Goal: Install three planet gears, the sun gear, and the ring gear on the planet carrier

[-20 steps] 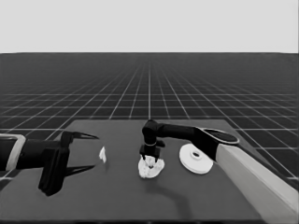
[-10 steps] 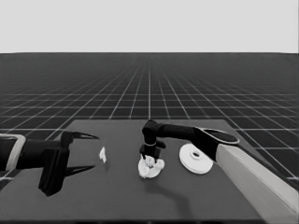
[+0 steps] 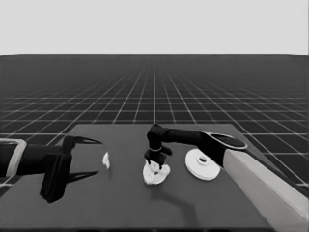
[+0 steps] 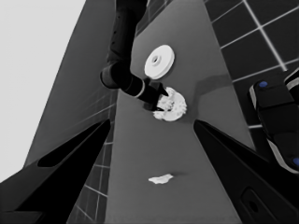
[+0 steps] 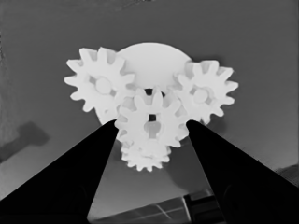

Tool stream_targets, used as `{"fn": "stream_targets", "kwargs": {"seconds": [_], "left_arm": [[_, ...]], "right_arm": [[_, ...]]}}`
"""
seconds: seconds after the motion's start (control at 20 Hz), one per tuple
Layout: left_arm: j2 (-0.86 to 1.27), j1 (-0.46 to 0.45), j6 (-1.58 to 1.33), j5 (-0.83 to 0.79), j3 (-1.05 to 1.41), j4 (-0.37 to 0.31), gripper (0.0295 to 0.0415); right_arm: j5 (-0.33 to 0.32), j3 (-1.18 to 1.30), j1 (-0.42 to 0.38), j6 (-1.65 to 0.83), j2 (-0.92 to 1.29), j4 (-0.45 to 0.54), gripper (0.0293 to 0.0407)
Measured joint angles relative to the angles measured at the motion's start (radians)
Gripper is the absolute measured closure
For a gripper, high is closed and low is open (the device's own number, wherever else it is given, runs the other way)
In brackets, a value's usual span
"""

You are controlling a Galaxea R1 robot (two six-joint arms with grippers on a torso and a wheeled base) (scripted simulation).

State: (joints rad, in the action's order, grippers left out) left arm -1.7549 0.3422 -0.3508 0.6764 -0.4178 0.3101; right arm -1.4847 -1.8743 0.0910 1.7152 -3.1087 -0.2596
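Gears [image 5: 152, 122] not yet meshed, apparently four, toothed, white

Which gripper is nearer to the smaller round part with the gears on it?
The right gripper: it is directly over the smaller round part, its fingers flanking the middle gear. The left gripper waits over the table's left end, well apart from it.

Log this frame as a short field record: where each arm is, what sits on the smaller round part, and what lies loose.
right gripper: over the smaller round part at mid-table, a finger on either side of the middle gear
gears on smaller round part: four visible, three around the middle one
larger round part: lying apart, beside the right arm, not yet installed
thin white piece: loose on the table near the left gripper
left gripper: waiting over the table's left end, open, holding nothing
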Motion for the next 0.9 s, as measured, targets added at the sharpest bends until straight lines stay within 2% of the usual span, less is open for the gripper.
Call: {"fn": "stream_targets", "kwargs": {"seconds": [0.9], "left_arm": [[0.000, 0.000, 0.000, 0.000, 0.000, 0.000, 0.0326]], "right_arm": [[0.000, 0.000, 0.001, 0.189, 0.001, 0.000, 0.0390]]}}
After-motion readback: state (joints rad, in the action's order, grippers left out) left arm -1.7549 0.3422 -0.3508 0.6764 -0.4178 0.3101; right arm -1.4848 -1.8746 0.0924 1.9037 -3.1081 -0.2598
